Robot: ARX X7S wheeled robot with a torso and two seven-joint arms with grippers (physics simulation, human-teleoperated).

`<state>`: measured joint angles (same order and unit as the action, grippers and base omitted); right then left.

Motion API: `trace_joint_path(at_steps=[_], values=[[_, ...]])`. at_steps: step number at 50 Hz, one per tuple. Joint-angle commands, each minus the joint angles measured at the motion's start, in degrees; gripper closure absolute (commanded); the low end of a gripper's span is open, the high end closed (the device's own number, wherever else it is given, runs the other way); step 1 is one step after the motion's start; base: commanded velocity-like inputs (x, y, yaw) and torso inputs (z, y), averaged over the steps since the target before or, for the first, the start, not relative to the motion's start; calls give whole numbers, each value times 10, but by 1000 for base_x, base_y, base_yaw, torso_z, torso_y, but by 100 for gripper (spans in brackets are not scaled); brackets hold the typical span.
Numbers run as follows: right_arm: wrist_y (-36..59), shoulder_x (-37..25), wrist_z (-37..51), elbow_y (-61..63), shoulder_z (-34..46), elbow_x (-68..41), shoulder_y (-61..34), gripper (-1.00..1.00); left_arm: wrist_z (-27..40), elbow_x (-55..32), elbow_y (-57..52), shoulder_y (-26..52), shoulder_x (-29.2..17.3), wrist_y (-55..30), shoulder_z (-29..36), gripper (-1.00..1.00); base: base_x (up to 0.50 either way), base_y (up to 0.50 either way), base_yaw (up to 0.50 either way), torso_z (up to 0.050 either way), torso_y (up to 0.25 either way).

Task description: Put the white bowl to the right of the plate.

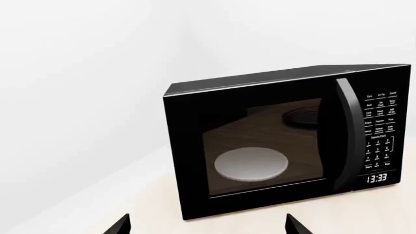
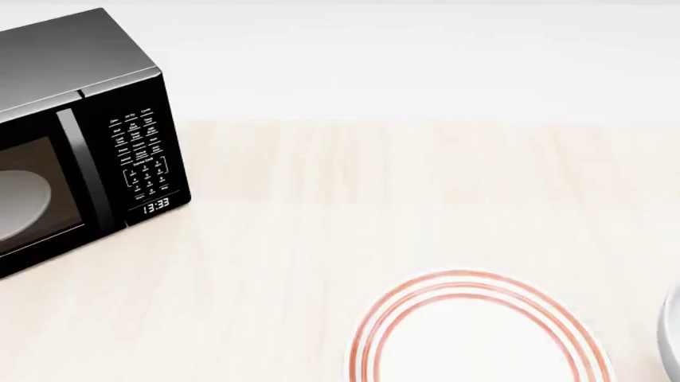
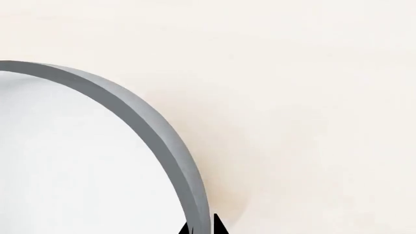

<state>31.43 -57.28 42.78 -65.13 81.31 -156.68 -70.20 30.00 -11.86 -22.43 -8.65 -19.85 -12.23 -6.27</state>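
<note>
The plate (image 2: 478,342), flat and white with thin red-orange rings, lies on the pale wooden table at the bottom of the head view. Just to its right, at the frame's edge, a sliver of the white bowl (image 2: 671,334) shows. The right wrist view is close on the bowl (image 3: 78,161). My right gripper (image 3: 201,228) is shut on its thick grey-shaded rim, one dark fingertip inside the wall and one outside. Whether the bowl rests on the table cannot be told. My left gripper (image 1: 208,226) stands open and holds nothing, facing the microwave. Neither arm shows in the head view.
A black microwave (image 2: 75,135) stands at the table's back left, its door shut and its clock reading 13:33. A pale round dish (image 1: 250,163) shows through the microwave's (image 1: 273,141) door. The light wooden table (image 2: 425,175) runs back to a white wall.
</note>
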Motion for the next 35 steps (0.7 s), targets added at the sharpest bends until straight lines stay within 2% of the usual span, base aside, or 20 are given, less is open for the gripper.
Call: trace_joint_path(at_steps=[1, 27, 28, 35], values=[[4, -1, -17, -21, -20, -6, 16, 100, 2, 1, 1, 1, -1, 0, 3, -100, 0, 0, 0, 0, 0], [20, 29, -59, -87, -10, 12, 13, 100, 6, 2, -1, -1, -3, 0, 8, -100, 0, 0, 0, 0, 0], [15, 28, -55, -85, -12, 10, 15, -100, 6, 1, -1, -1, -3, 0, 7, -100, 0, 0, 0, 0, 0], [9, 28, -55, -79, -10, 13, 13, -100, 7, 1, -1, -2, -4, 2, 8, -100, 0, 0, 0, 0, 0]])
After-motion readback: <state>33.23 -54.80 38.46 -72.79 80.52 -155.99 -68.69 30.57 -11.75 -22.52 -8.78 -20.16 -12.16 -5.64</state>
